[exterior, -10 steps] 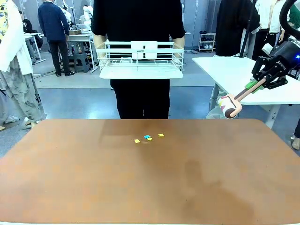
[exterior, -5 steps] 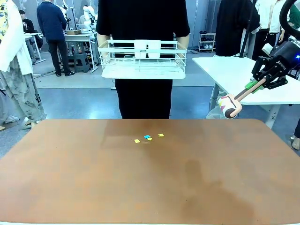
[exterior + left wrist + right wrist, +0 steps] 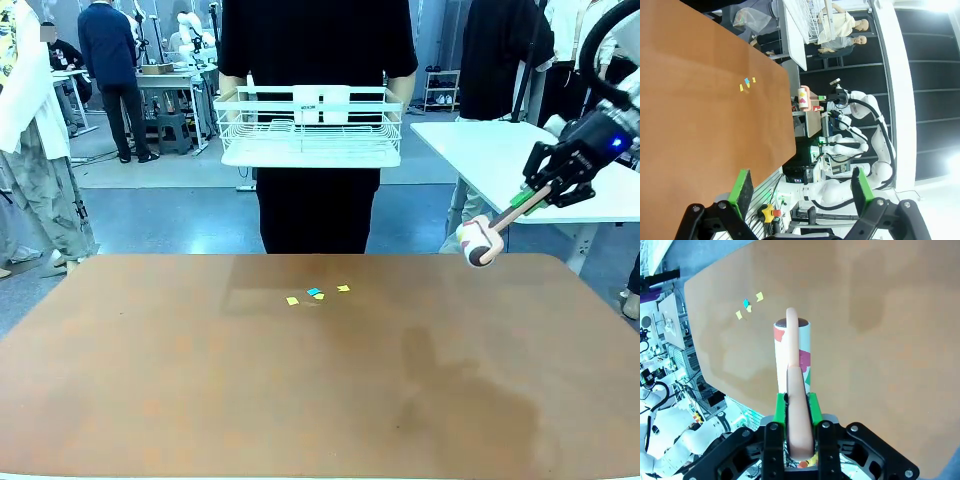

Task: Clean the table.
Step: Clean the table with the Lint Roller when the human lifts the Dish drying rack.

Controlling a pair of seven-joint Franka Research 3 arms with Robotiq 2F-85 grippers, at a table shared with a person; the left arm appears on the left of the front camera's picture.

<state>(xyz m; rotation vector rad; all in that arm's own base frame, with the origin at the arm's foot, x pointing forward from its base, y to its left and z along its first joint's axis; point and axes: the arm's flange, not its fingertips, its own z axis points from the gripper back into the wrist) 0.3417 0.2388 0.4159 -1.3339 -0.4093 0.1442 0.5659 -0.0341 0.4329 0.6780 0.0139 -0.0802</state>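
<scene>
The reddish-brown table [image 3: 200, 380] carries a few small yellow and blue paper scraps [image 3: 316, 293] near its far middle. My right gripper [image 3: 543, 190] hovers past the far right corner, shut on the pink handle of a lint roller [image 3: 479, 240] whose head points down toward the table. In the right wrist view the roller [image 3: 792, 352] sticks out from my right gripper [image 3: 795, 407] above the table [image 3: 880, 320], with the scraps [image 3: 747, 306] beyond it. My left gripper [image 3: 802, 187] stands open with nothing between its fingers, off the table [image 3: 695, 130] edge.
A person in black stands at the far side holding a white wire basket [image 3: 310, 128] at waist height. A white-topped table [image 3: 500, 150] sits behind the right corner. Other people stand in the background at left.
My right gripper has moved a little left and down with the lint roller. The person has shifted slightly right with the basket.
</scene>
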